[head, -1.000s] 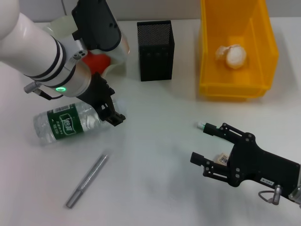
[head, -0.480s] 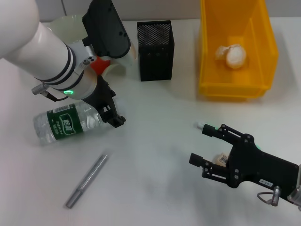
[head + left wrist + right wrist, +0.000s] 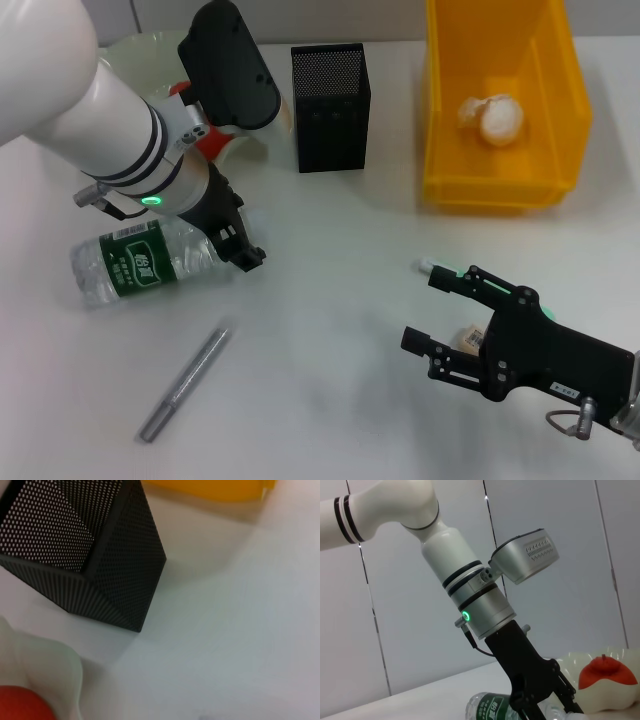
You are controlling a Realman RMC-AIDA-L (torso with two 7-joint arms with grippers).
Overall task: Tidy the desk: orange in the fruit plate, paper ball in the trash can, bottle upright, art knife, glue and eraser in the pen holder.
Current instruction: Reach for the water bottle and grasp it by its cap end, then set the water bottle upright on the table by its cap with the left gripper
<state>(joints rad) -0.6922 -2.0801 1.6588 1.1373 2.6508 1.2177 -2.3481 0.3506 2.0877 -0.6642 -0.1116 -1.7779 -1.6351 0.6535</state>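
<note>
The bottle lies on its side at the left, label up. My left gripper is down at its neck end; the right wrist view shows the gripper low over the bottle. The orange sits in the pale fruit plate, mostly hidden by my left arm. A paper ball lies in the yellow trash can. My right gripper stands open at the near right, with a small labelled eraser lying between its fingers near the palm. The grey art knife lies near the front left.
The black mesh pen holder stands at the back centre, between plate and trash can; the left wrist view shows the pen holder close, with the orange at one corner. A small white-tipped object lies under my right gripper's far finger.
My left arm has swung a little to the right above the bottle, while its gripper stays at the neck. The bottle has not moved. My right gripper has hardly moved.
</note>
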